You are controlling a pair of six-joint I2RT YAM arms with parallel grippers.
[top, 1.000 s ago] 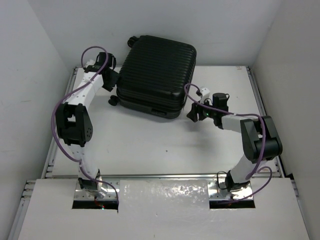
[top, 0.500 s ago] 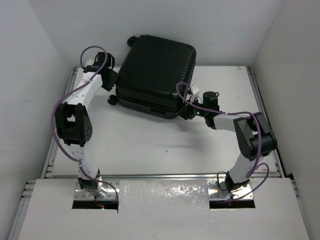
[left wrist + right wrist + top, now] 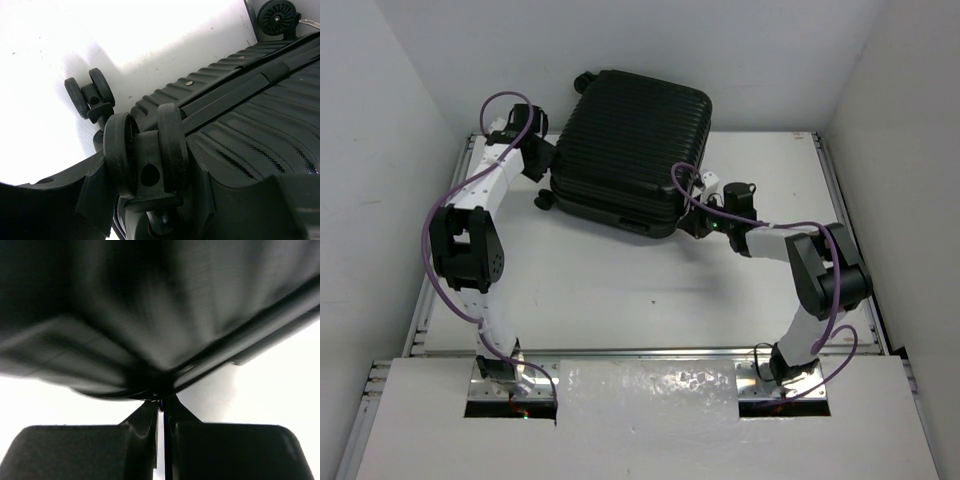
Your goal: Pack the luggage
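The luggage [image 3: 632, 148], a large black ribbed suitcase, lies closed and flat at the back of the table. My left gripper [image 3: 547, 168] is at its left end. In the left wrist view this gripper [image 3: 150, 172] is shut on a twin caster wheel [image 3: 172, 142] of the luggage [image 3: 260, 125]. My right gripper [image 3: 694, 224] is at the suitcase's near right corner. Seen from the right wrist, the gripper [image 3: 161, 404] is shut, its tips touching the seam along the shell's edge [image 3: 150, 330]. Whether anything thin is pinched there I cannot tell.
The white table [image 3: 620, 290] is walled in by white panels at the left, back and right. A second caster [image 3: 90, 95] hangs over the table beside the held one, and a third [image 3: 276, 16] shows at the far end. Purple cables loop off both arms.
My right gripper has moved left to the suitcase's near right corner and shut there. The left arm and the suitcase have not moved.
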